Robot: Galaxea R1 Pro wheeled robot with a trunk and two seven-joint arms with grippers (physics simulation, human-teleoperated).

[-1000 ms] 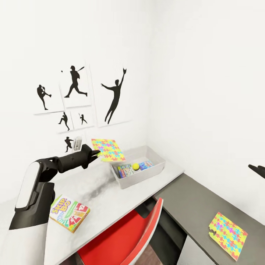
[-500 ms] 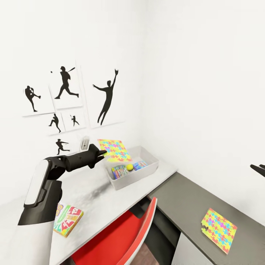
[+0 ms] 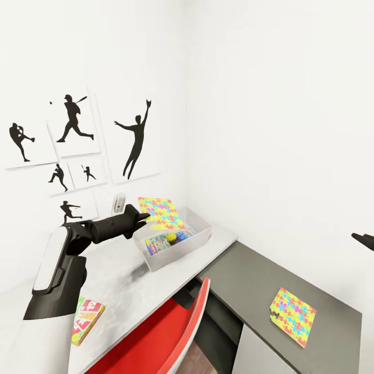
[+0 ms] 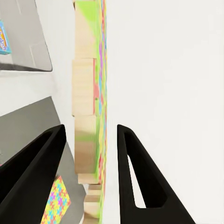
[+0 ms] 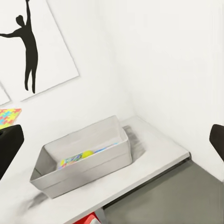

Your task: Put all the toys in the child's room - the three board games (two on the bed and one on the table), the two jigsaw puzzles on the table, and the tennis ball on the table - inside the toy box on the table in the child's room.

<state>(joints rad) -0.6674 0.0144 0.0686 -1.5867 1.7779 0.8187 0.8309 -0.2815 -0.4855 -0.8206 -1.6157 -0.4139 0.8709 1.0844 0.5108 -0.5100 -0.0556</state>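
My left gripper (image 3: 144, 216) is shut on a jigsaw puzzle (image 3: 160, 212), held flat in the air over the near-left corner of the toy box (image 3: 200, 240). In the left wrist view the jigsaw puzzle (image 4: 88, 112) runs edge-on between the black fingers (image 4: 51, 158). Two board games (image 3: 156, 244) and the tennis ball (image 3: 171, 239) lie inside the box. The SKIP-BO board game (image 3: 85, 319) lies on the pale table (image 3: 124, 280) near its front edge. A second jigsaw puzzle (image 3: 292, 316) rests on the dark grey desk. My right gripper (image 5: 114, 140) is open, facing the toy box (image 5: 84, 168) from a distance.
A red chair (image 3: 171, 332) stands tucked at the table's front. A lower dark grey desk (image 3: 259, 280) joins the table at the right. White walls close the corner behind the box, with black baseball silhouettes (image 3: 135, 137) on the left wall.
The camera has swung, shifting the whole scene left in the picture. My left gripper has carried the jigsaw puzzle closer over the toy box.
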